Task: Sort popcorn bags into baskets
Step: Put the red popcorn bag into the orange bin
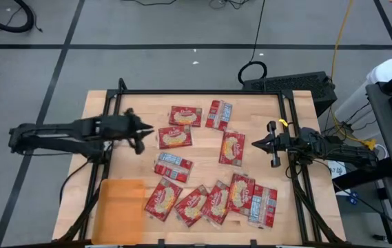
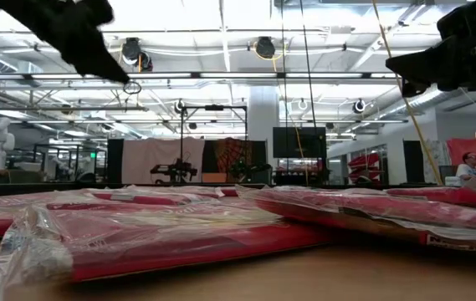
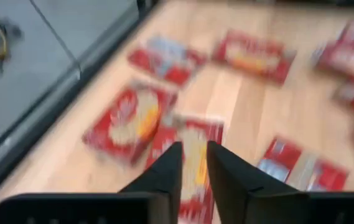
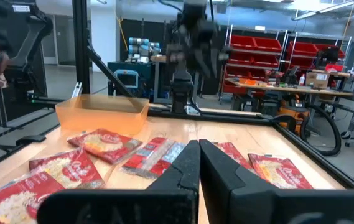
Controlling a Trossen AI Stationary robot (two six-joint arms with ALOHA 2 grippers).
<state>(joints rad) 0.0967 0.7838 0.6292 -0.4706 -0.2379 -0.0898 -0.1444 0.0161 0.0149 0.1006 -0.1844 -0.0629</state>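
Several red popcorn bags lie flat across the wooden table, among them one (image 1: 175,136) just right of my left gripper (image 1: 147,130) and one (image 1: 232,148) just left of my right gripper (image 1: 254,145). Both grippers hover above the table and hold nothing, as the low view shows for the left gripper (image 2: 125,80) and the right gripper (image 2: 390,63). The left fingers stand a narrow gap apart (image 3: 194,155) over a bag (image 3: 192,146). The right fingers are shut (image 4: 199,149). The orange basket (image 1: 120,210) sits on the table near its near-left corner and shows no bag inside.
More bags form a row along the near edge (image 1: 216,201), and two lie toward the far side (image 1: 185,116). A black frame rail (image 1: 202,92) runs around the table. The basket (image 4: 102,112) shows across the table in the right wrist view. Bare wood lies between basket and left gripper.
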